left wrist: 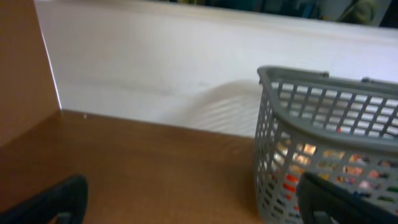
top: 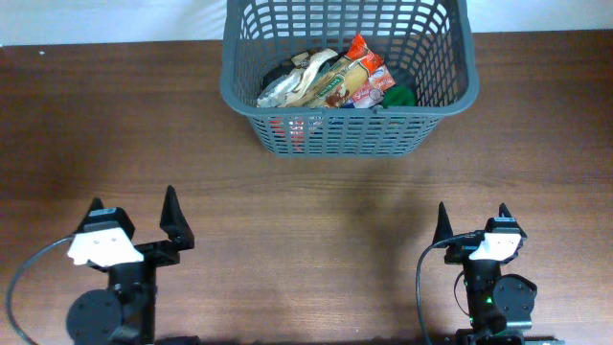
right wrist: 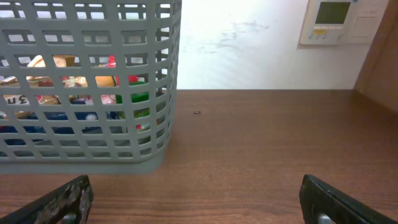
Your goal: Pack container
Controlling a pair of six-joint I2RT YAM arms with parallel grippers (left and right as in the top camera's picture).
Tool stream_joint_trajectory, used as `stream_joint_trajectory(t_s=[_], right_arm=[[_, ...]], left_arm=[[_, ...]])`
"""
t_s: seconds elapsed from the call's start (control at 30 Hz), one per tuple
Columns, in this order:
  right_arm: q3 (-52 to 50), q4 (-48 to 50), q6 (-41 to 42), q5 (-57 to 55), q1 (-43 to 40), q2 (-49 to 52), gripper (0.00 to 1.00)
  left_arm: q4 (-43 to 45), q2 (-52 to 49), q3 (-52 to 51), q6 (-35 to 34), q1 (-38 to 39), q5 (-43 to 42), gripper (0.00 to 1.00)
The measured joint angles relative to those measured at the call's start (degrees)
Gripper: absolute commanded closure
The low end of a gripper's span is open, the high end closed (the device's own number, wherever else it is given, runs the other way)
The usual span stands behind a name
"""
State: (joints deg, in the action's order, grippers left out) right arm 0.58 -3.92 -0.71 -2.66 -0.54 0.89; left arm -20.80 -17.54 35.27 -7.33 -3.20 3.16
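Observation:
The container [top: 345,108], a dark grey lattice basket, stands at the far middle of the wooden table. Several grocery packets [top: 330,81] lie inside it, among them a red one and a green one. My left gripper [top: 134,199] is at the near left, open, with nothing between its fingers. My right gripper [top: 472,209] is at the near right, also open and holding nothing. In the left wrist view the container [left wrist: 323,81] is ahead to the right of the gripper [left wrist: 193,208]. In the right wrist view the container [right wrist: 87,155] is ahead to the left of the gripper [right wrist: 196,202].
A white wall runs behind the table's far edge. A brown side panel [left wrist: 22,62] stands at the table's left end. A wall control unit [right wrist: 333,18] hangs at the far right. Bare wood [top: 306,211] lies between both grippers and the container.

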Motion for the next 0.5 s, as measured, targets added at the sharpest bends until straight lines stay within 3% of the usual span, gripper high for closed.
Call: stream_joint_trajectory(t_s=[0.5], right_arm=[[0.0,0.0,0.0,0.0,0.0,0.0,0.01]], left_arm=[[14.1,12.9,-18.1,-1.7,0.0,-0.7,0.01]])
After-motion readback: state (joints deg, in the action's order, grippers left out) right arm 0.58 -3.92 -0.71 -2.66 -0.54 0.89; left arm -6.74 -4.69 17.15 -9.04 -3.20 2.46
